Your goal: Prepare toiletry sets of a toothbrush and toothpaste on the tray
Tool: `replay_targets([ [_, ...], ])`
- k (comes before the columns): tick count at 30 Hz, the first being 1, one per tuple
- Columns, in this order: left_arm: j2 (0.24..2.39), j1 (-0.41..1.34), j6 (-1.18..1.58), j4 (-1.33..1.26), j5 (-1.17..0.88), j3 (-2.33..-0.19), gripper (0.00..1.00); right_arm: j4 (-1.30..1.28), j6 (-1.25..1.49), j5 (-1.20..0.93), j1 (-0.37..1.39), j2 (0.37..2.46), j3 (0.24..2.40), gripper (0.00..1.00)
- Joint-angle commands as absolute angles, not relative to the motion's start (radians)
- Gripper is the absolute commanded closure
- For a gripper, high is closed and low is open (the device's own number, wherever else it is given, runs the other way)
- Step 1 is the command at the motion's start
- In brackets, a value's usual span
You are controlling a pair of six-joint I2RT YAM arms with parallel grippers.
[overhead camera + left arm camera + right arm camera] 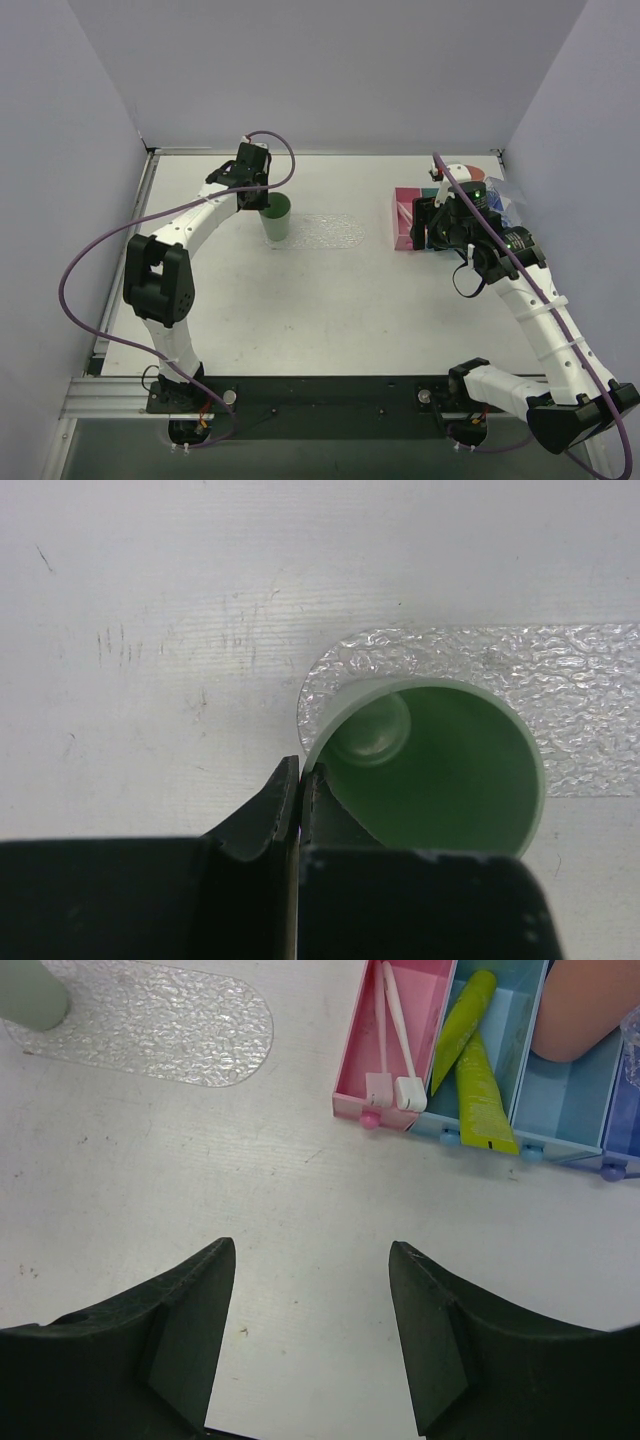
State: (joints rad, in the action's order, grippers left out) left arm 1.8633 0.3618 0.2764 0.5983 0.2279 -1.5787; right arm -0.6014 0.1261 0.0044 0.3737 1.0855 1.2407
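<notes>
Count: 2 toothbrushes [409,1092], 2 green tubes [484,1095], 1 green cup [276,217], 1 salmon cup [590,1005], 1 clear tray [170,1025].

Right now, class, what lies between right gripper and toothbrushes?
Right wrist view: only bare table and the pink bin's near wall separate right gripper from toothbrushes.

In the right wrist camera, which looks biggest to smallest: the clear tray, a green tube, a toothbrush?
1. Tray: biggest, even though the picture's edge cuts it off.
2. Green tube: about as long as a toothbrush, but fatter.
3. Toothbrush: thinnest.
</notes>
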Motion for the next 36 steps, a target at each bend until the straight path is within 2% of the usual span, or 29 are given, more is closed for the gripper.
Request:
replay_targets([
  [1,1.876,0.356,0.265,0.551,0.224,-1.580,1.00,-0.589,0.113,0.020,0.373,1.086,1.235,0.41],
  [5,1.881,0.356,0.265,0.555,0.224,-1.580,0.98,-0.588,0.112,0.021,0.374,1.086,1.235,0.40],
  [9,1.870,0.357,0.262,0.557,0.235,-1.577,0.80,-0.589,0.110,0.021,0.373,1.086,1.235,0.39],
  [12,1.864,0.357,0.259,0.557,0.241,-1.574,0.71,-0.588,0.114,0.021,0.373,1.086,1.233,0.39],
  [13,1.864,0.357,0.259,0.558,0.242,-1.572,0.65,-0.588,0.114,0.020,0.373,1.088,1.233,0.39],
  [27,1.776,0.360,0.244,0.517,0.216,-1.533,0.29,-0.584,0.127,0.008,0.373,1.081,1.235,0.38],
  [36,1.602,0.360,0.200,0.503,0.193,-1.463,0.22,-0.542,0.163,-0.106,0.359,1.078,1.232,0.38],
])
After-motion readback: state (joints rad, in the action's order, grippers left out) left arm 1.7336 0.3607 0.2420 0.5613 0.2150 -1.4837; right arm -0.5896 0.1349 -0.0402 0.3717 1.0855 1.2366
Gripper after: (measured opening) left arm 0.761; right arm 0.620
